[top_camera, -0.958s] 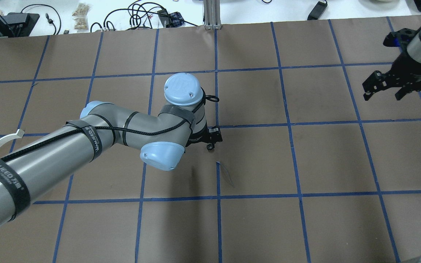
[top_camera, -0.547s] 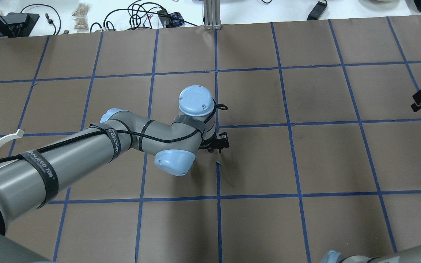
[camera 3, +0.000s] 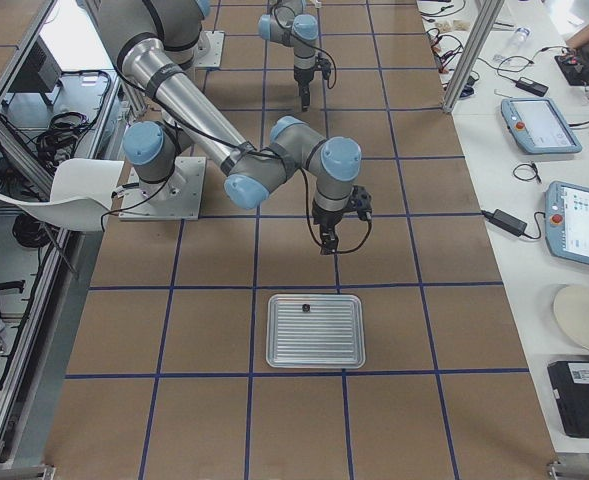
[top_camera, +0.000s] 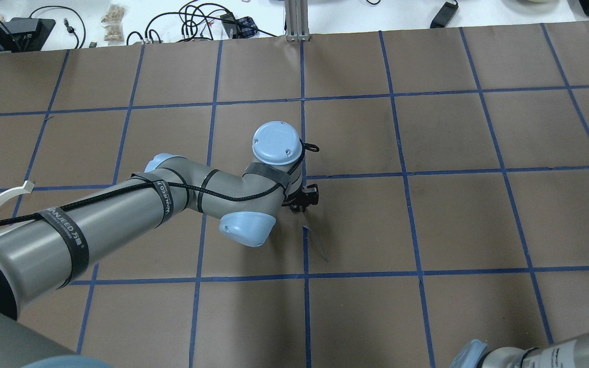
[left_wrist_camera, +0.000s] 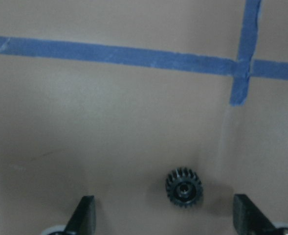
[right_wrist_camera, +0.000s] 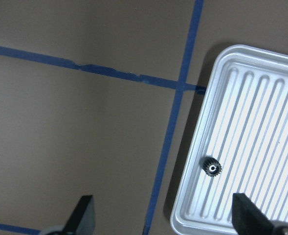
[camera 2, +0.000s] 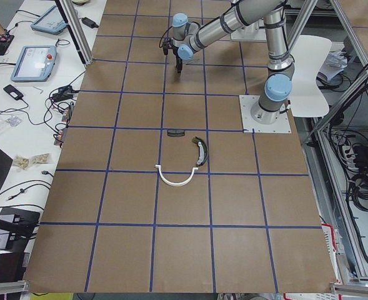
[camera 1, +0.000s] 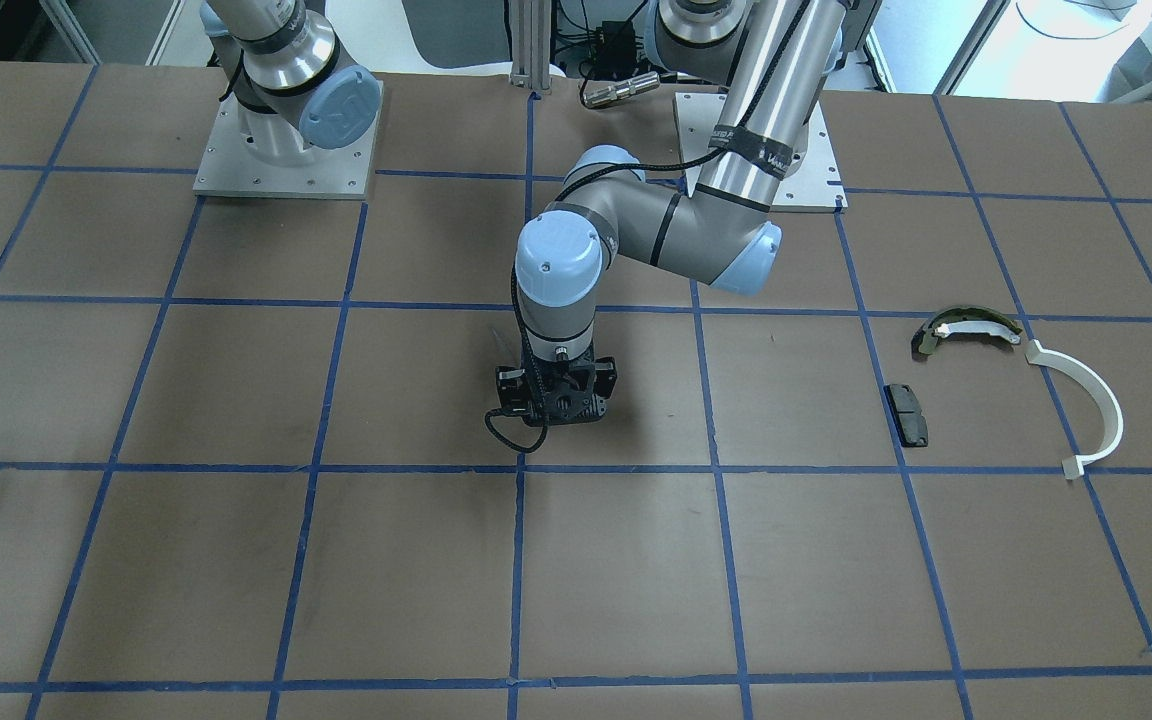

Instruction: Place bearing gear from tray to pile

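Left gripper (left_wrist_camera: 163,198) jaws wide over off-centre bearing gear (left_wrist_camera: 184,187) on counter (left_wrist_camera: 109,122); recommend centring before closing; right gripper (right_wrist_camera: 163,196) jaws wide.

Brown paper (top_camera: 427,220) covers the table, marked into squares by blue tape (top_camera: 406,174). Near the centre, what seems to be a thin flap (top_camera: 317,246) lifts from it. Along the far edge stand an aluminium post (top_camera: 297,20), tangled black cables (top_camera: 197,20) and two small bags (top_camera: 113,23). A tablet (camera 3: 540,122) lies on the white side bench (camera 3: 534,170).

Two gears (left_wrist_camera: 184,187), one tray (right_wrist_camera: 261,122)
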Controlling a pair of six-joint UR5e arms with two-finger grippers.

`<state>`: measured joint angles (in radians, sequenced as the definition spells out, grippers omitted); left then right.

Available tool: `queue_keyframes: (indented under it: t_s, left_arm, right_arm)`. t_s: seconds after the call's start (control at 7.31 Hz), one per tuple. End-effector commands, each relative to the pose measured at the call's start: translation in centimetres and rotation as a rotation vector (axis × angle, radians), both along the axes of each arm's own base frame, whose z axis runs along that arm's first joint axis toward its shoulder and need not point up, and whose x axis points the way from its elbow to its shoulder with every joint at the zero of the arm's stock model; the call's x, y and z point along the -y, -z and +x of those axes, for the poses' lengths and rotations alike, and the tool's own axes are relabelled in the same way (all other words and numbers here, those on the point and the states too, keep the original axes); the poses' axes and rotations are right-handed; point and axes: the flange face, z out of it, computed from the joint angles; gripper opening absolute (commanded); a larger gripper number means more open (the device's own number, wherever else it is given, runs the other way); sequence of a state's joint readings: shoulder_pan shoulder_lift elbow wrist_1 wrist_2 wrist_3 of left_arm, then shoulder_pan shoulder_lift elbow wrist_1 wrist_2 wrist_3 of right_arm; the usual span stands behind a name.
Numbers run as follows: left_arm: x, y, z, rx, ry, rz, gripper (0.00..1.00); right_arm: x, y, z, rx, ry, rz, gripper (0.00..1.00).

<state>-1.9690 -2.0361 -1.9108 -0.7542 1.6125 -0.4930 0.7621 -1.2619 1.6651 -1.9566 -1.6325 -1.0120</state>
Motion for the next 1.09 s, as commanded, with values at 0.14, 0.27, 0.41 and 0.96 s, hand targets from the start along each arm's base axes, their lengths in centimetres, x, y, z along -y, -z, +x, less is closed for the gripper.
queue_keyframes:
  t_s: [0.14, 0.27, 0.41, 0.96]
  left_arm:
    - [0.1, -0.4, 0.0, 0.006, 0.004, -0.013, 0.00]
    - [0.4, -2.0, 0.3, -0.003, 0.015, -0.039, 0.00]
    - [0.9, -4.0, 0.2, -0.022, 0.039, -0.069, 0.00]
    - [3.7, -10.7, 9.2, 0.043, -0.073, -0.133, 0.00]
  right_arm:
    - [2.3, 5.4, -8.8, 0.030, 0.053, 0.013, 0.98]
    - [1.9, 7.5, -10.1, 0.049, 0.071, 0.035, 0.88]
    - [1.8, 8.6, -10.4, 0.053, 0.094, 0.052, 0.69]
    - [0.4, 12.6, -8.8, 0.108, 0.136, 0.115, 0.64]
